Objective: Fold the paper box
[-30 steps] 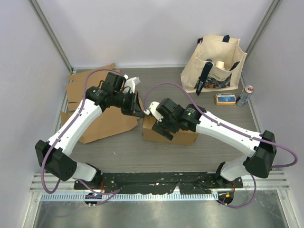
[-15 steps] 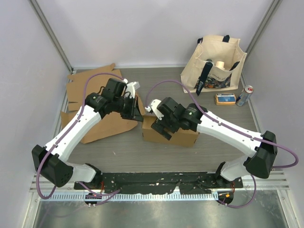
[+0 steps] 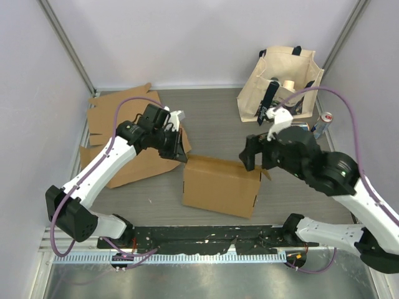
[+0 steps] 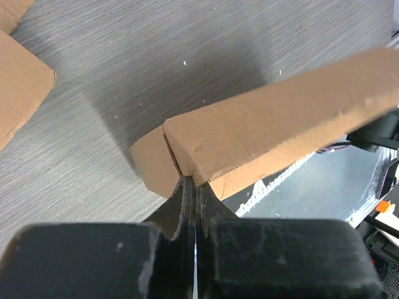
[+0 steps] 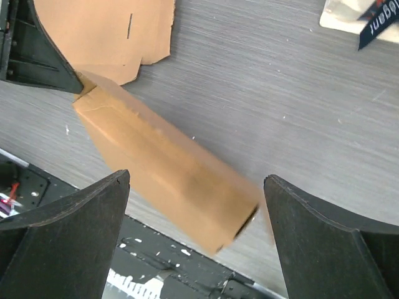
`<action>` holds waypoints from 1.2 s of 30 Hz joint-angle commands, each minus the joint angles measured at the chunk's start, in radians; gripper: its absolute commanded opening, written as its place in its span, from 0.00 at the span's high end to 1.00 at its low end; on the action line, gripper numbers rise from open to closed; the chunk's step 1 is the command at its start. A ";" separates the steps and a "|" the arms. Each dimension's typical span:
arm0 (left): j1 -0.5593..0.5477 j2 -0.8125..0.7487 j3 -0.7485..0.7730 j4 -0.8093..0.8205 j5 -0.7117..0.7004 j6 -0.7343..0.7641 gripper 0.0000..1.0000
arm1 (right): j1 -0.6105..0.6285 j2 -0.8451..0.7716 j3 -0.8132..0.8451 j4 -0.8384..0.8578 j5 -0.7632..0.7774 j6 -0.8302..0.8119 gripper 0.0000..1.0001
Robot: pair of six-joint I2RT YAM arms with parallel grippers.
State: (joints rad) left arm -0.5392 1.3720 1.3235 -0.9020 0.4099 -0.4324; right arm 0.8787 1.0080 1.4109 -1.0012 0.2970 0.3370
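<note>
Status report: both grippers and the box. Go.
Left gripper shut on paper box at its far-left corner. Right gripper open above it, not touching. Flat cardboard lies left, beside the box.

Grey wood-grain table (brushed metal sheet at its near edge) between 3 pale lilac walls.

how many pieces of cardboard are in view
3 visible: the box in the middle, corner pinched by the left hand; the back sheet, flat at far left; the front sheet, flat left of the box. More may hide beneath.
</note>
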 commanded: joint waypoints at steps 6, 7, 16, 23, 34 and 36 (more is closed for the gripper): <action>0.001 -0.028 0.049 -0.035 -0.033 0.021 1.00 | 0.000 -0.078 -0.089 -0.195 0.140 0.191 0.06; -0.001 -0.031 0.051 -0.038 -0.037 0.021 1.00 | 0.000 -0.072 -0.087 -0.206 0.136 0.179 0.07; 0.001 -0.051 0.071 -0.055 -0.039 0.024 1.00 | 0.002 -0.019 -0.133 -0.186 0.266 0.151 0.34; 0.001 -0.057 0.082 -0.069 -0.040 0.029 1.00 | 0.000 -0.012 -0.227 -0.155 0.217 0.154 0.53; 0.001 -0.091 0.071 -0.058 -0.049 0.012 1.00 | 0.000 -0.051 -0.256 -0.105 0.163 0.184 0.84; 0.001 -0.094 0.071 -0.060 -0.048 0.011 1.00 | 0.002 -0.046 -0.241 -0.109 0.149 0.203 0.90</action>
State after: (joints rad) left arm -0.5404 1.3186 1.3613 -0.9775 0.3634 -0.4156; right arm 0.8780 0.9707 1.1267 -1.1400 0.4534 0.4976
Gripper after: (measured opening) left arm 0.009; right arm 0.139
